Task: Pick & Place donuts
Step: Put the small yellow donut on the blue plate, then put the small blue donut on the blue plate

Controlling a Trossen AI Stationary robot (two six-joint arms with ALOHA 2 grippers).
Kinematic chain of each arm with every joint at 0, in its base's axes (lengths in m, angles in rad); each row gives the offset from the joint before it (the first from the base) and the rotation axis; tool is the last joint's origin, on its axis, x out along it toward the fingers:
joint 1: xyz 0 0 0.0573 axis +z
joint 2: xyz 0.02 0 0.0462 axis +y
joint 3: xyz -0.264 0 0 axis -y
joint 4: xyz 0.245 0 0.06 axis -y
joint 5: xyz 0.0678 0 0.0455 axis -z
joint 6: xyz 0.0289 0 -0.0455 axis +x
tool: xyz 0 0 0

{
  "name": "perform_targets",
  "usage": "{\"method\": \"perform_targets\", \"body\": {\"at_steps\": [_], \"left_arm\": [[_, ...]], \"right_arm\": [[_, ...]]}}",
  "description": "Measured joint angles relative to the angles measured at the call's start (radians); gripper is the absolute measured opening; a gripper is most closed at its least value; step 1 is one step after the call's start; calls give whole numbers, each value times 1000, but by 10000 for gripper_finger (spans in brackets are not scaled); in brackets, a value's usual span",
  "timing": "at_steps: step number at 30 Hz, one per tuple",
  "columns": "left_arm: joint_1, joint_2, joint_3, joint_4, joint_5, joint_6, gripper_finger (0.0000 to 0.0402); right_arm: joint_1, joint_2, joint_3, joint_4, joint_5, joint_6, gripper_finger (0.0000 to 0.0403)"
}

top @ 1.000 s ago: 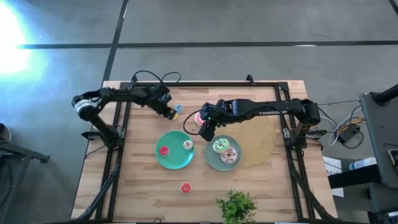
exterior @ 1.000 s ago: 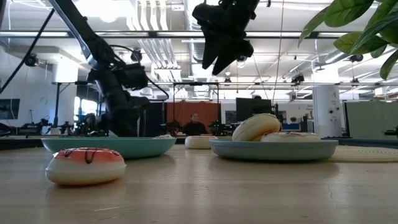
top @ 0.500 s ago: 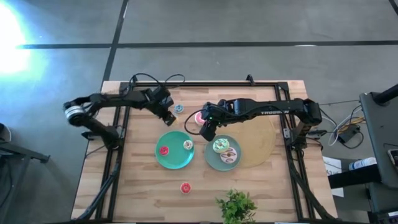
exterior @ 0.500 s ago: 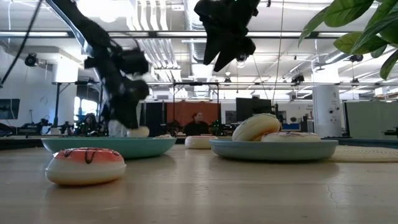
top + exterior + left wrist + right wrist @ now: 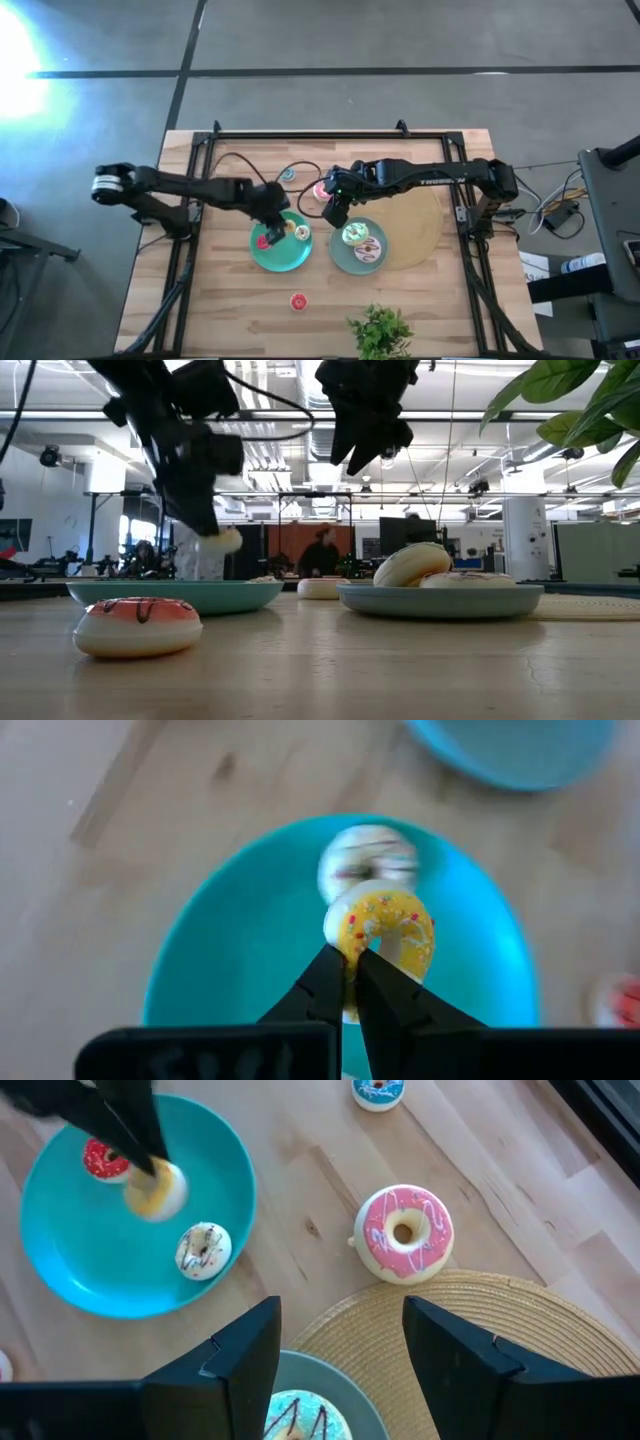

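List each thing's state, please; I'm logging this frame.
Left gripper: shut on yellow donut.
Right gripper: open, near pink donut.
Yellow donut: held above left plate.
Pink donut: on table.
Bluish donut: on table.
Red donut: in left plate.
Small white donut: in left plate.
Green donut: in right plate.
Drizzled donut: in right plate.
Front donut: on table.

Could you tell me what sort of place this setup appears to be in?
Probably a robotics lab or open workshop: two robot arms work over a framed wooden table, the ceiling behind shows exposed ducts and strip lights, and a person sits among benches with monitors.
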Motion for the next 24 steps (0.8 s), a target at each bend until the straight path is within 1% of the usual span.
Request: {"method": "perform_targets", "body": {"at_steps": [2,4,11,14,20,24], "left_arm": [[0,45,1,3,-57,-33,0],[5,84,3,-1,-90,-52,0],[6,150,16,-3,-88,-57,4],[5,145,29,-27,-93,-93,26],[5,86,64,-118,-105,-93,82],[8,48,84,-160,-119,-49,95]], "right_arm": [[3,0,0,1,0,3,203],[7,0,0,1,0,7,203],[42,0,0,0,0,22,203],[48,0,0,0,7,28,203],[49,0,0,0,9,29,203],[49,0,0,1,10,24,203]]}}
